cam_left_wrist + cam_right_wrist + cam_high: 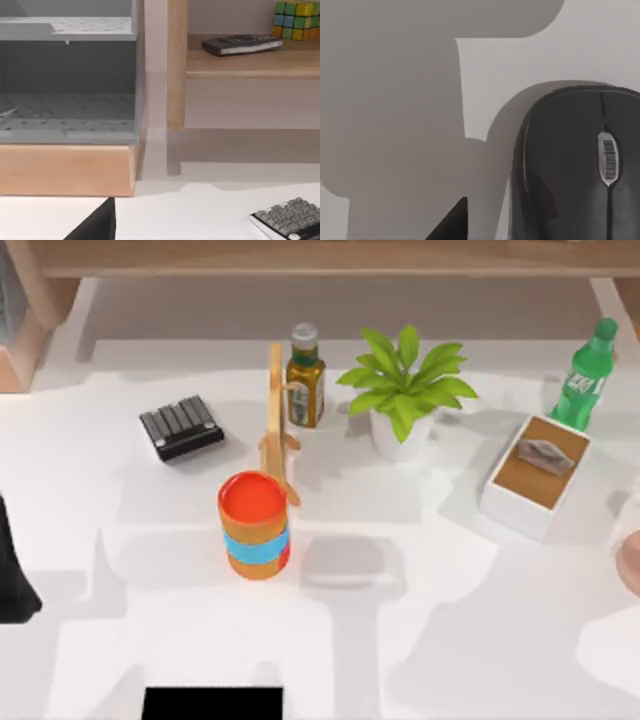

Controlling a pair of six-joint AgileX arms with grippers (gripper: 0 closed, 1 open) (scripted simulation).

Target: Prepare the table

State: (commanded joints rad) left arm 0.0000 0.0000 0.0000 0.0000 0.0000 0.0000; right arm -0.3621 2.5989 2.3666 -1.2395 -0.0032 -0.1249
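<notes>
Large plain white tabletop (420, 640) spread under everything. Left pincer (95, 225) near tabletop's left edge, right pincer (452, 222) just above dark computer mouse (580, 165) at the right; opening of either: cannot tell. Possible risk: knocking the mouse aside by a careless descent. Barcode sticker on mouse wheel, unreadable; green bottle (585, 375) label illegible.

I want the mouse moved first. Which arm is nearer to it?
Right. The right arm hangs close over the black mouse, which looms large in its wrist view. The left arm sits at the table's left edge, facing the wooden shelf.
</notes>
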